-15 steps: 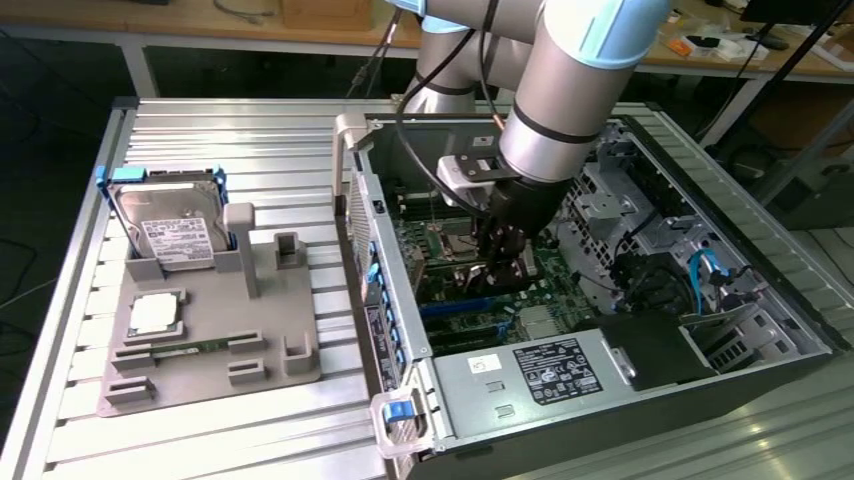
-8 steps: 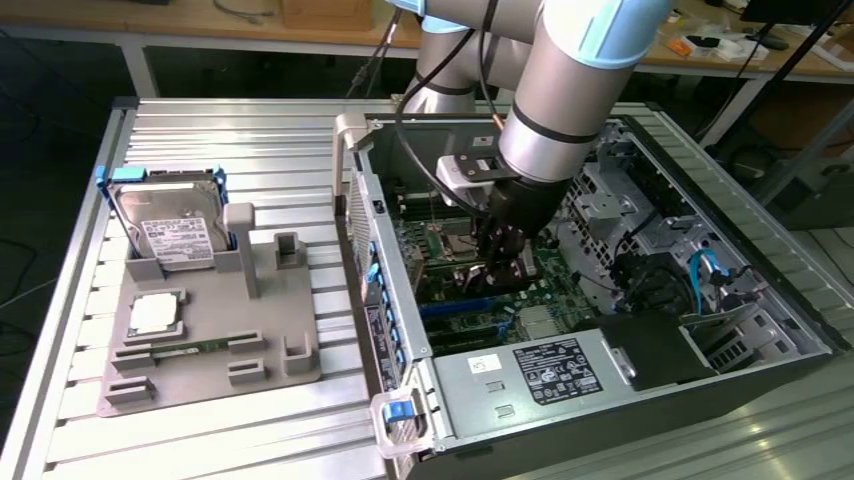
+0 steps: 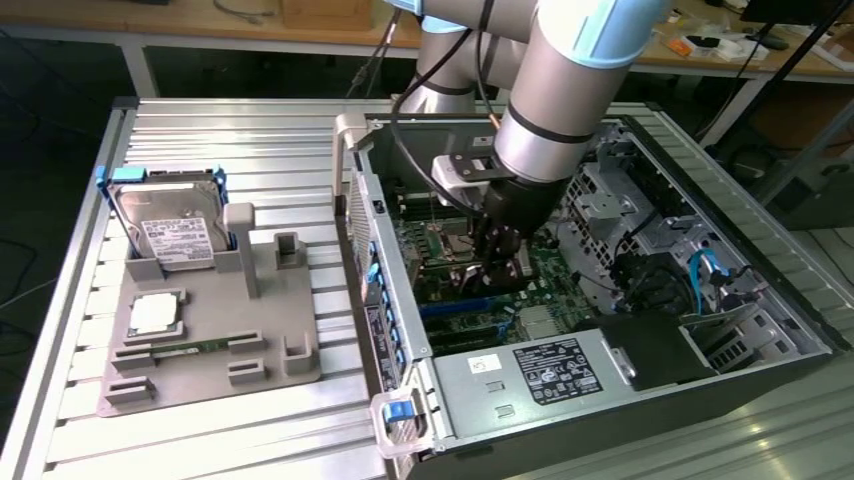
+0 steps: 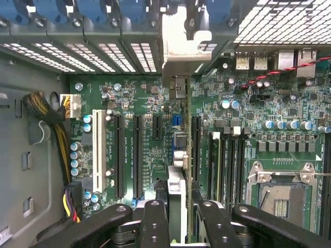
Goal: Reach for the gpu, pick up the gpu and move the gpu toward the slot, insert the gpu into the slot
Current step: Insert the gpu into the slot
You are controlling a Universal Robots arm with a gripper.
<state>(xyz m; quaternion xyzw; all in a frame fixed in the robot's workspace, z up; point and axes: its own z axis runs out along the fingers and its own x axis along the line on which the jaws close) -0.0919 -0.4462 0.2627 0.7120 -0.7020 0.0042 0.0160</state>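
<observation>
My gripper (image 3: 503,255) is down inside the open computer case, over the green motherboard (image 3: 534,300). It is shut on the gpu (image 4: 177,183), which the wrist view shows edge-on between my two black fingers (image 4: 155,222). The card's silver end bracket (image 4: 178,46) reaches the case's rear slot openings. The card runs parallel to the long black expansion slots; the nearest slot (image 4: 196,150) lies right beside its edge. I cannot tell whether the card's edge touches a slot. In the exterior view the gpu (image 3: 458,266) shows as a dark piece beside the fingers.
A grey fixture tray (image 3: 267,340) on the exterior view's left holds a silver hard drive (image 3: 167,225), a processor chip (image 3: 156,315) and a green memory stick (image 3: 187,350). The case wall (image 3: 363,250), the power supply (image 3: 547,370) and cable bundles (image 4: 46,111) surround the gripper.
</observation>
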